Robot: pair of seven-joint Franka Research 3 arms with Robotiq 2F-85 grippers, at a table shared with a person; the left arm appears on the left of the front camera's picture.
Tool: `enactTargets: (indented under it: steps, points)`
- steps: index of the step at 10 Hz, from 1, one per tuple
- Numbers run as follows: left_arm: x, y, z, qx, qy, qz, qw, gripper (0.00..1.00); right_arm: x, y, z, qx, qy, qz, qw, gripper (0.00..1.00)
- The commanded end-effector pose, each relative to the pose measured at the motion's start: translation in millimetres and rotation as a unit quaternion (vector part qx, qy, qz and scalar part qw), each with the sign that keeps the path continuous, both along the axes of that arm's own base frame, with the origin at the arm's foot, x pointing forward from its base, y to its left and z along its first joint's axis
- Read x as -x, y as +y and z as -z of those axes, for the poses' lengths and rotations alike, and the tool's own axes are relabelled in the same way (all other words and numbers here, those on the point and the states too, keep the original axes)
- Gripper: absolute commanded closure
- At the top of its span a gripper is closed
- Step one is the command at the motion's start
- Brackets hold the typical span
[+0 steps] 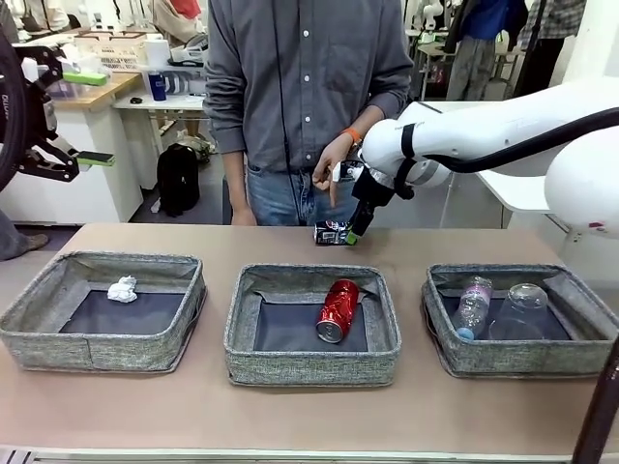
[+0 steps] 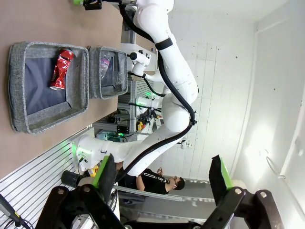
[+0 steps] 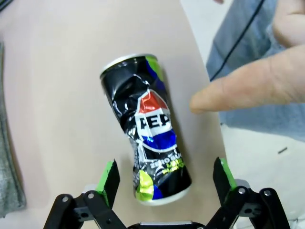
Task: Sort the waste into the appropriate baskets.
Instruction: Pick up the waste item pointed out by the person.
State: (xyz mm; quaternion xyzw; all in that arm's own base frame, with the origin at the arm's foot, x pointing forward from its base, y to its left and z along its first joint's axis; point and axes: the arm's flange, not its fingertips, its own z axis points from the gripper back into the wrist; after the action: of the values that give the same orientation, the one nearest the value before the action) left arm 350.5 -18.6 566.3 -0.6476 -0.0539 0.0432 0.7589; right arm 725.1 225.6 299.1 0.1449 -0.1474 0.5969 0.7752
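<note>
Crushed dark printed can [image 3: 148, 131] lies on its side on the bench [image 1: 213, 406], near its far edge at frame centre. We see the right end effector [image 3: 164, 177] poised over it, jaws spread wide and holding nothing, while a person's hand [image 1: 334, 166] points down at it. The left end effector [image 2: 162, 179], raised at far left, is wide open, empty. The red can [image 1: 338, 309] lies in the middle basket [image 1: 309, 365].

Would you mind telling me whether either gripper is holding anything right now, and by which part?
Nothing is held. The right gripper is open over the dark can lying on the table, its pads apart from it. The left gripper is open in the air.
</note>
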Motion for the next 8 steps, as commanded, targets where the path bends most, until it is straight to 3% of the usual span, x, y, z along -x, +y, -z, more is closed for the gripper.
enactTargets:
  steps: [1, 7, 8]
  points:
    - [1.9, -1.9, -2.5, 0.008, 0.000, -0.004, 1.000, 0.00, -15.4, 5.5, -1.4, -0.011, 0.010, -0.028, 0.999, 0.00]
    - [1.9, -1.9, -2.5, 0.008, 0.000, -0.004, 1.000, 0.00, -8.6, 19.0, 3.7, 0.004, 0.043, -0.056, 0.997, 0.00]
    - [1.9, -1.9, -2.5, 0.008, 0.000, -0.004, 1.000, 0.00, -7.8, 20.4, 3.7, 0.010, 0.048, -0.062, 0.997, 0.60]
